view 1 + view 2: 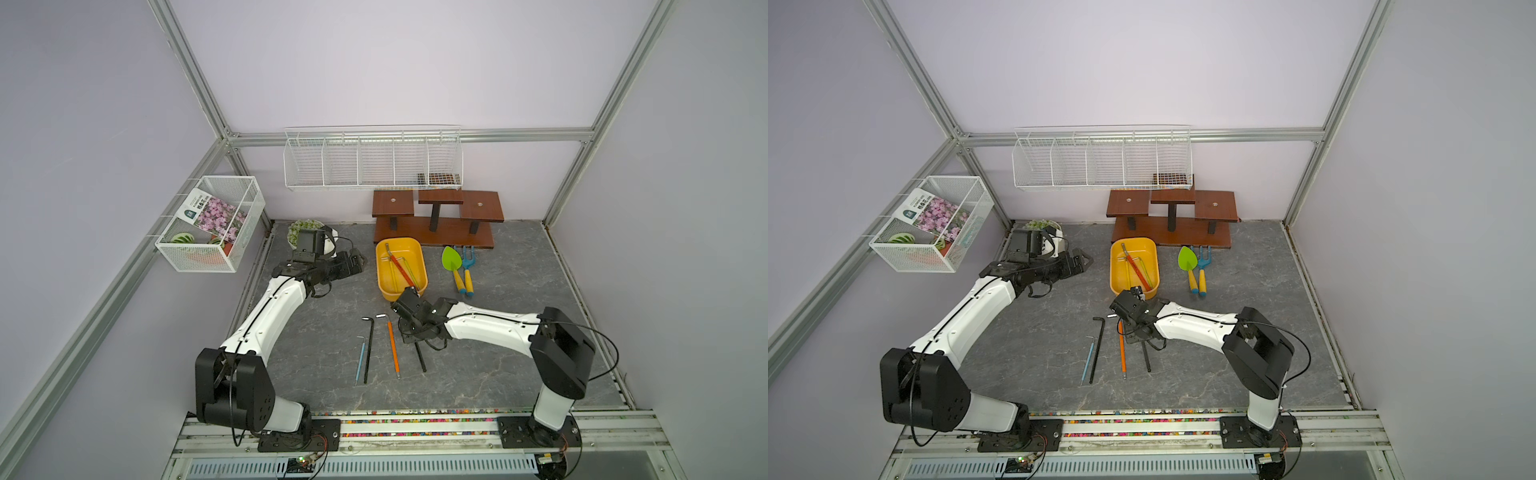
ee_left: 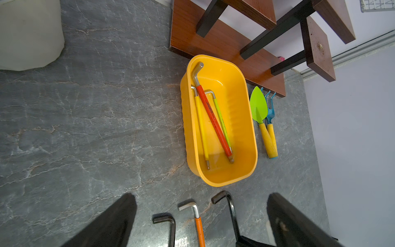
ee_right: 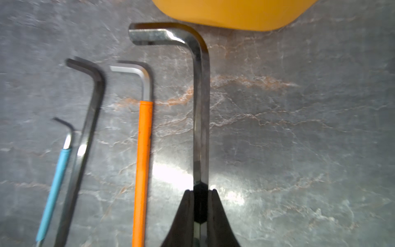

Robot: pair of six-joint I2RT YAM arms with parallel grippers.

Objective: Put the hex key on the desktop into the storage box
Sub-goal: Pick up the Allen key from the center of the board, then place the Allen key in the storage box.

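The right hand [image 3: 201, 193] is pinched on the shaft of a bare steel hex key [image 3: 201, 107], beside three others [image 3: 145, 149] on the worktop [image 3: 299, 139]. Its long axis runs straight away from the hand, bent end just short of the near wall of the yellow storage box [image 3: 235, 15]. The left hand [image 1: 355, 262], spread and empty, sits well off to the side, so the right arm is nearer

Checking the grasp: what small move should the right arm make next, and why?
Probably lift: the right gripper is shut on the bare dark steel hex key, low over the grey marbled desktop, its bent end short of the yellow plastic storage box.
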